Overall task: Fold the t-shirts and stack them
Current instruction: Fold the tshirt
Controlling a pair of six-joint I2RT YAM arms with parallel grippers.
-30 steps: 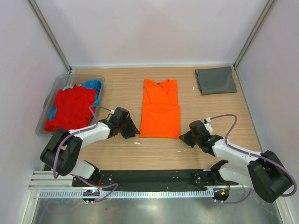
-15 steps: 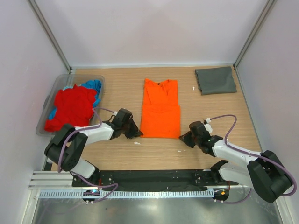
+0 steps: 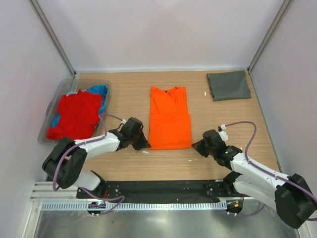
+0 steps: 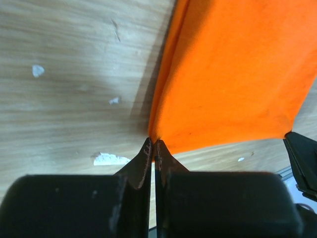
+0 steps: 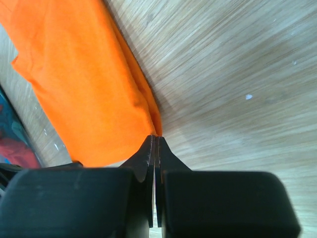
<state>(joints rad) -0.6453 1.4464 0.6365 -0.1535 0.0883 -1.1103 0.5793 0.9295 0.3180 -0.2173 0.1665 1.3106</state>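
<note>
The orange t-shirt [image 3: 170,119] lies folded into a narrow strip in the middle of the table, collar at the far end. My left gripper [image 3: 144,144] is shut on its near left corner, and in the left wrist view the orange cloth [image 4: 233,74] meets the pinched tips of that gripper [image 4: 152,143]. My right gripper [image 3: 194,145] is shut on the near right corner; in the right wrist view the gripper [image 5: 155,138] pinches the orange hem [image 5: 84,84]. A dark grey t-shirt [image 3: 228,85] lies folded at the back right.
A clear plastic tub [image 3: 53,102] at the left holds a crumpled red t-shirt [image 3: 74,115] and a blue one [image 3: 99,90]. Small white scraps [image 3: 144,151] lie on the wood near the left gripper. White walls close in the back and sides.
My left gripper moved right to the shirt's near left corner and shut on it. The shirt's near edge shifted slightly. The right gripper stayed shut on the near right corner.
</note>
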